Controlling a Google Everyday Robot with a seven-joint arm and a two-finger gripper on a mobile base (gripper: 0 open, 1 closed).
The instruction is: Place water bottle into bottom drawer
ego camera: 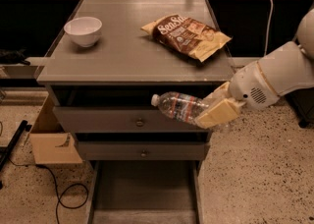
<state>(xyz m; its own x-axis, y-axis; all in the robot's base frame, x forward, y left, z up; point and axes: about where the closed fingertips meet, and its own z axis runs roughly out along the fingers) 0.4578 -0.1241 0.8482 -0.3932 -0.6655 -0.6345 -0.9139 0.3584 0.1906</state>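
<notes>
Water bottle: level, cap leftward, base clamped in claw, before upper drawer front, above open bottom drawer. Risk: cap striking that front on descent (or slipping from end-grip).

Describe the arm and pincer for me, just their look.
The pincer, at the cabinet's right front corner, has flat, wedge-shaped cream-yellow fingers. Behind it the arm is a smooth, rounded white shell with a thin tan band and a small patch of vent holes near the wrist. No cable shows on it.
</notes>
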